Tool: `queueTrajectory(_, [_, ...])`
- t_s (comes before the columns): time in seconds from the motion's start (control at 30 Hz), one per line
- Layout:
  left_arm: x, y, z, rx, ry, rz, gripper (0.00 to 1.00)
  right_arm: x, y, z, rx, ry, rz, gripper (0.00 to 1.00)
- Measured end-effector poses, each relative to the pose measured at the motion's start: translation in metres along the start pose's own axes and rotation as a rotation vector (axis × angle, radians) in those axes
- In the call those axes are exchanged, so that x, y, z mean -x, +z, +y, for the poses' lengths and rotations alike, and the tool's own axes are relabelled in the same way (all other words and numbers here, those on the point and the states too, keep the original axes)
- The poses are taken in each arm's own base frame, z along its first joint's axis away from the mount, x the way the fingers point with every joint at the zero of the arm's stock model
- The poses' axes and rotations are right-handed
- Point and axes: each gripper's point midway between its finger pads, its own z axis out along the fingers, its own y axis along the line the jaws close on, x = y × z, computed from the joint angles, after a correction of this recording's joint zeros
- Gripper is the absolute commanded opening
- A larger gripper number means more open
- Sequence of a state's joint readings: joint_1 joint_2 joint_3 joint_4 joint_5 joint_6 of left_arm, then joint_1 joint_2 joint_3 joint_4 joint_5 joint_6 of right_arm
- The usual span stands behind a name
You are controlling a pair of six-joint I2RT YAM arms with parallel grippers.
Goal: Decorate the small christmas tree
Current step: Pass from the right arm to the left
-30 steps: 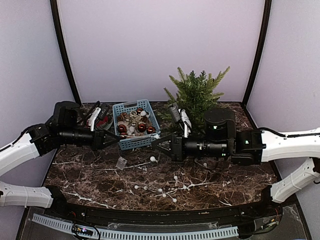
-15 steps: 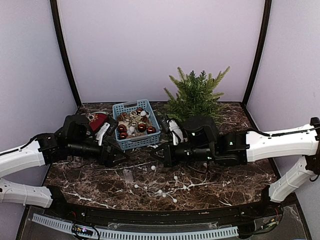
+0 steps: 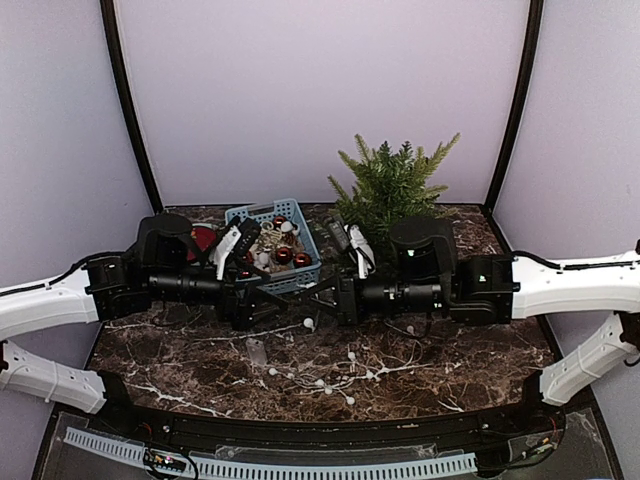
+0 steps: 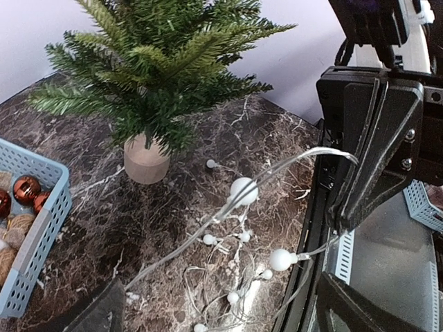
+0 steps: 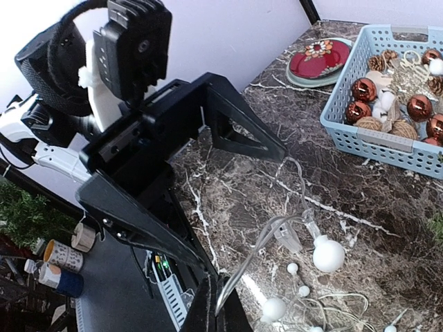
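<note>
Small christmas tree [image 3: 392, 190] stands upright at the back right of the dark marble worktop [image 3: 450, 360], seen from above. A blue basket [image 3: 250, 213] of red-brown baubles [image 3: 285, 254] sits to its left, and a red plate [image 3: 203, 238] lies left of the basket. The two arms reach in from either side and meet mid-worktop, the left end effector [image 3: 278, 298] facing the right end effector [image 3: 318, 296]. A light string [image 3: 320, 380] with white bulbs lies loose on the worktop nearer the arm bases.

Left wrist view: the small christmas tree [image 4: 156, 69] is ahead on its pale wooden base, with the blue basket [image 4: 41, 228] beside it at the left edge, baubles [image 4: 28, 188] inside. The left end effector [image 4: 220, 285] has its fingers spread wide, gripping nothing. The light string [image 4: 243, 190] rises off the worktop [image 4: 263, 131] toward the right end effector [image 4: 340, 220].

Right wrist view: the right end effector [image 5: 216, 304] is closed on the light string [image 5: 327, 254], whose wire runs out from between its fingers. The left end effector [image 5: 246, 214] faces it with jaws wide apart, the wire reaching up near its upper finger. Beyond are the blue basket [image 5: 367, 138], its baubles [image 5: 363, 90] and the red plate [image 5: 320, 59] on the worktop [image 5: 387, 200]
</note>
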State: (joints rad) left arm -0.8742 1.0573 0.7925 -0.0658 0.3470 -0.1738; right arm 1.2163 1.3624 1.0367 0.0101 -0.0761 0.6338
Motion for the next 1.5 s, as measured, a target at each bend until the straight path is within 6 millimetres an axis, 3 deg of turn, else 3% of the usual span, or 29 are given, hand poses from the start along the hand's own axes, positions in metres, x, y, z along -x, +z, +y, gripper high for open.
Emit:
queueTrajectory(0.2, [0.01, 0.019, -0.006, -0.017, 0.082, 0.011, 0.93, 0.006, -0.005, 0.006, 0.036, 0.0, -0.017, 0.0])
queueTrajectory(0.4, [0.022, 0.033, -0.007, -0.022, 0.134, 0.009, 0.72, 0.001, -0.005, 0.004, 0.038, 0.004, -0.006, 0.0])
queueTrajectory(0.63, [0.019, 0.043, -0.015, -0.045, 0.166, 0.026, 0.51, 0.003, -0.005, 0.006, 0.049, 0.006, -0.014, 0.0])
queueTrajectory(0.77, [0.021, 0.045, -0.019, -0.055, 0.176, 0.015, 0.31, 0.004, -0.005, 0.007, 0.051, 0.009, -0.017, 0.0])
queueTrajectory(0.97, [0.025, 0.046, -0.022, -0.057, 0.192, -0.001, 0.08, 0.005, -0.008, 0.006, 0.05, 0.017, -0.022, 0.0])
queueTrajectory(1.03, [0.025, 0.046, -0.021, -0.053, 0.192, -0.001, 0.02, 0.006, -0.008, 0.006, 0.05, 0.021, -0.026, 0.0])
queueTrajectory(1.17, [0.025, 0.046, -0.019, -0.035, 0.193, -0.001, 0.0, 0.005, -0.01, 0.003, 0.042, 0.029, -0.029, 0.0])
queueTrajectory(1.2, [0.026, 0.046, -0.018, -0.027, 0.193, -0.003, 0.0, 0.004, -0.01, 0.002, 0.038, 0.031, -0.029, 0.03])
queueTrajectory(1.37, [0.033, 0.032, -0.007, 0.062, 0.171, -0.044, 0.0, -0.003, -0.01, -0.011, -0.006, 0.039, -0.035, 0.51])
queueTrajectory(1.5, [0.04, 0.011, 0.001, 0.138, 0.132, -0.1, 0.0, -0.02, -0.007, -0.024, -0.026, 0.045, -0.021, 0.69])
